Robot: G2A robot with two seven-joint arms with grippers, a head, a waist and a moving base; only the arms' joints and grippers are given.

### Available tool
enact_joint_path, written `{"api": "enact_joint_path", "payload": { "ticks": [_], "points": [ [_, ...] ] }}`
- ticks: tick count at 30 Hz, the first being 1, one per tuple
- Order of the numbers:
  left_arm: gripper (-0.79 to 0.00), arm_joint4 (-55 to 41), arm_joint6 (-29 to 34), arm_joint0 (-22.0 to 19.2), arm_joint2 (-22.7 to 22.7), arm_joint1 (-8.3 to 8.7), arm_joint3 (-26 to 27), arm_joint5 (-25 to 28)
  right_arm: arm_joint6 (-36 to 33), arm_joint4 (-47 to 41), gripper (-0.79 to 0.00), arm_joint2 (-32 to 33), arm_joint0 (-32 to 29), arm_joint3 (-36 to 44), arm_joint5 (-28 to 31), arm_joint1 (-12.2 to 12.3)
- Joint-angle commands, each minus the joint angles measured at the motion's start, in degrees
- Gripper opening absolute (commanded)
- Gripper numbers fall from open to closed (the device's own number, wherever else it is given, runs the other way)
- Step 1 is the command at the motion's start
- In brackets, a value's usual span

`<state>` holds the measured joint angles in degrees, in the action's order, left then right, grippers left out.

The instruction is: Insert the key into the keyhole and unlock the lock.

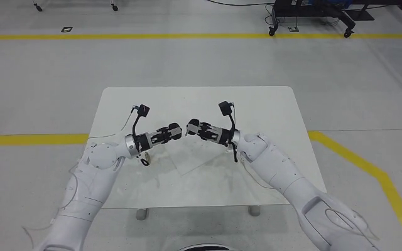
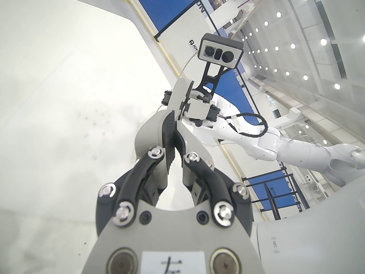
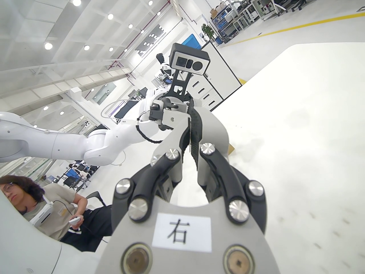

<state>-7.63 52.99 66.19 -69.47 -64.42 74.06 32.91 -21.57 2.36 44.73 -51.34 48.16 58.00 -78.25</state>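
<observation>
As the left hand (image 1: 179, 132) and right hand (image 1: 191, 127), both clenched, are hovering tip to tip over the middle of the bench (image 1: 264, 106), aligning them squarely is looking crucial.

White rectangular tabletop with rounded corners (image 1: 264, 106), standing on a pale grey floor (image 1: 201, 63) crossed by yellow stripes (image 1: 188, 36). 2 round pale feet show below its near edge, at 7 o'clock (image 1: 142, 214) and 5 o'clock (image 1: 254, 211). Faint dark specks (image 2: 97, 116) mark the surface. A small tan piece (image 3: 231, 149), mostly hidden, lies on it; its kind cannot be told.
</observation>
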Motion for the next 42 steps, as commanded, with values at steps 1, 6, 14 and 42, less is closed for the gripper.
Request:
{"api": "enact_joint_path", "payload": {
  "ticks": [1, 6, 14, 42],
  "points": [
    [-0.785, 0.2, 0.5, -0.1, 0.4, 0.03, 0.0, 0.1, -0.1, -0.2, -0.785, 0.1, 0.0, -0.1, 0.0, 0.0],
    [-0.770, 0.3, 1.1, -0.4, 1.5, -0.01, -0.1, 0.6, -0.6, -0.7, -0.785, 0.1, 0.2, -0.3, 0.0, -0.1],
    [-0.754, -0.1, 1.3, -1.2, 2.8, -0.08, -0.8, 0.7, -1.3, -1.2, -0.785, 0.0, 0.5, -0.8, 0.0, -0.4],
    [-0.785, -1.6, 0.4, -1.7, 3.2, 0.41, -2.3, 0.8, -2.1, -1.0, -0.785, 1.1, -0.1, -0.3, 0.0, -0.6]
  ]
}}
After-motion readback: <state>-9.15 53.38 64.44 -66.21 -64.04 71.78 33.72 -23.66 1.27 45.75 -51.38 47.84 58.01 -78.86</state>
